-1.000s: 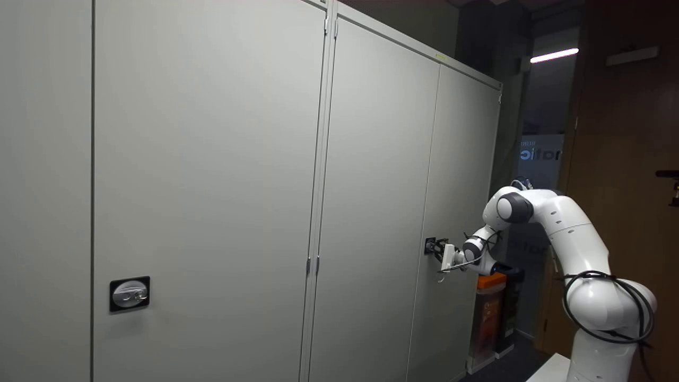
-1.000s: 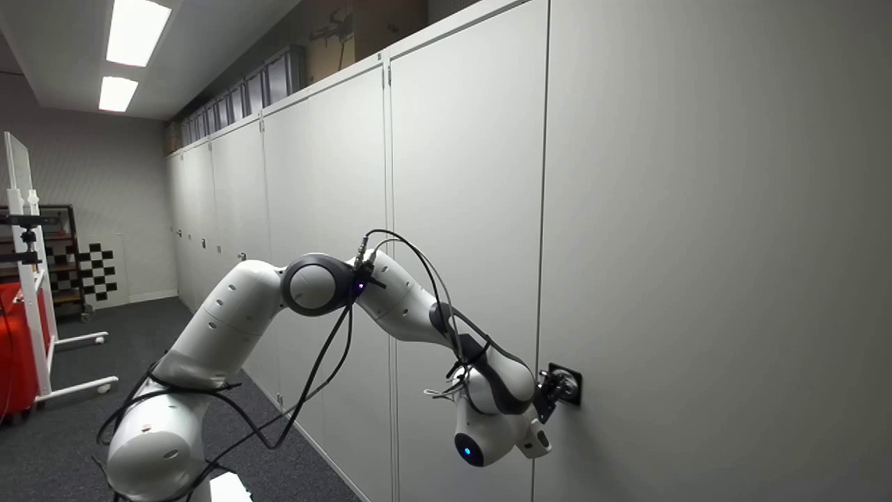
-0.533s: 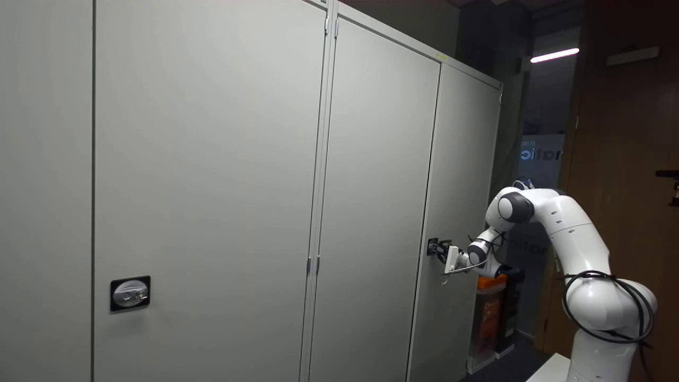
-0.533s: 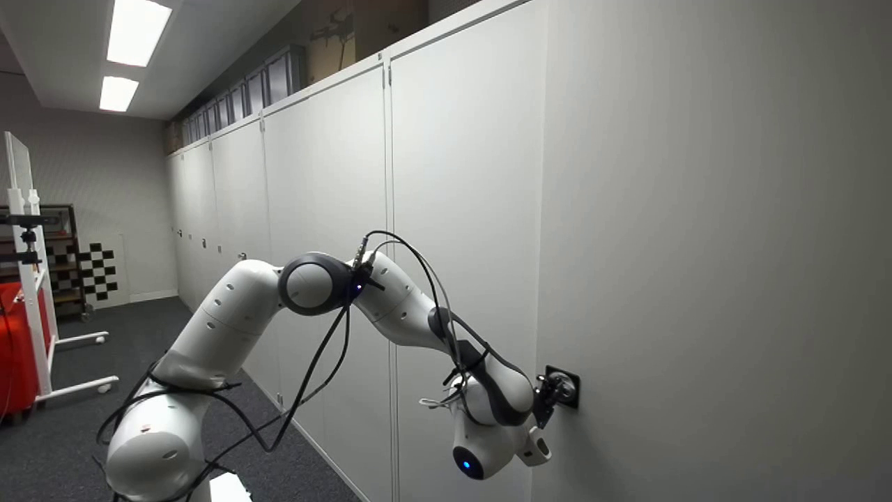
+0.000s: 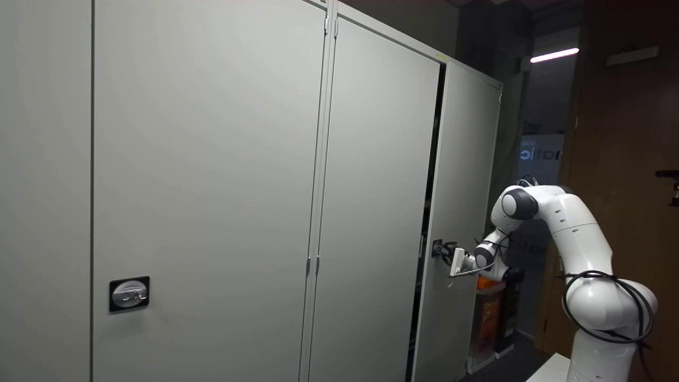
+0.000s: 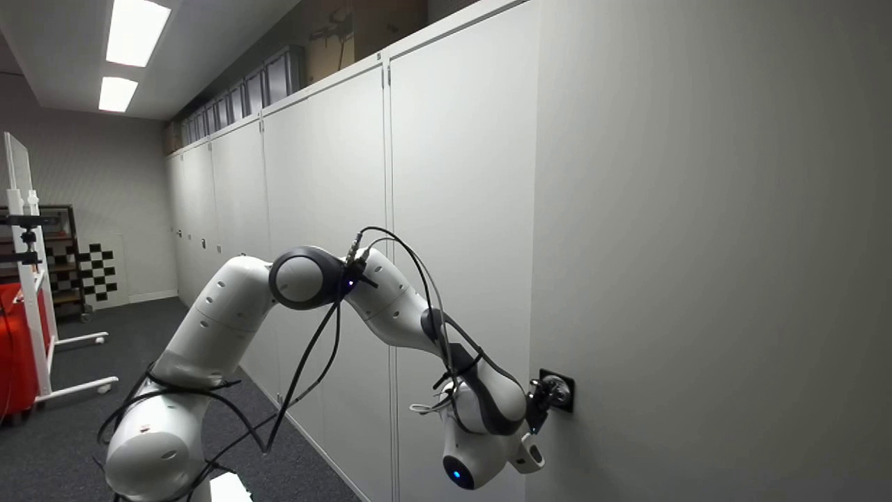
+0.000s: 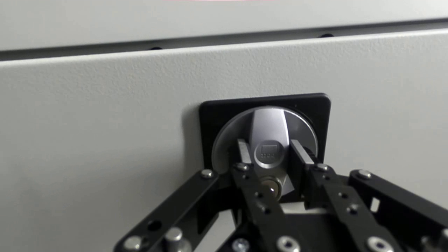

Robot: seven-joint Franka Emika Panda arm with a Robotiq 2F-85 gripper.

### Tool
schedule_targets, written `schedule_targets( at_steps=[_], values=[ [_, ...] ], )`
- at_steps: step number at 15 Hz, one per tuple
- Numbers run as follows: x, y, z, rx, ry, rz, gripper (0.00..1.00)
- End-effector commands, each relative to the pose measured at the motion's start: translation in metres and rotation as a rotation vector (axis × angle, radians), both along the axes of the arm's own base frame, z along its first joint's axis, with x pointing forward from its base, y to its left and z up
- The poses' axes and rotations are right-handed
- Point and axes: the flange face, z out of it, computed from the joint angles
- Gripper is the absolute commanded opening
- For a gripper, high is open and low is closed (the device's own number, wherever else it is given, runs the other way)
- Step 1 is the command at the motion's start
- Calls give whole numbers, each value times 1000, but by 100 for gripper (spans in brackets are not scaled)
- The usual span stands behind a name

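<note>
Black two-finger gripper (image 7: 268,148) clamps silver metal turn-handle (image 7: 269,122); grey metal cabinet door (image 5: 461,159) is ajar.
Handle's raised ridge sits between the jaws, one jaw per side, top end reaching past the tips; round metal lock cylinder (image 7: 274,186) also between them, lower in wrist view. Handle sits on square black plate (image 7: 217,113) near the door's edge. Narrow dark gap (image 5: 437,127) to the neighbouring grey metal door (image 5: 379,159).

Smooth, satin-finish metal handle (image 7: 269,126)
</note>
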Motion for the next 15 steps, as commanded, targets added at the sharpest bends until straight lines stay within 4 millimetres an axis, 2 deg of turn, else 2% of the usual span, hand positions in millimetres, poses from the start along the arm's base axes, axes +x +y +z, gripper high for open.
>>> schedule_targets(
  at_steps=[1, 15],
  values=[
    [-7, 33, 40, 18, -97, 47, 8],
    [-37, 53, 36, -25, -90, 3, 8]
  ],
)
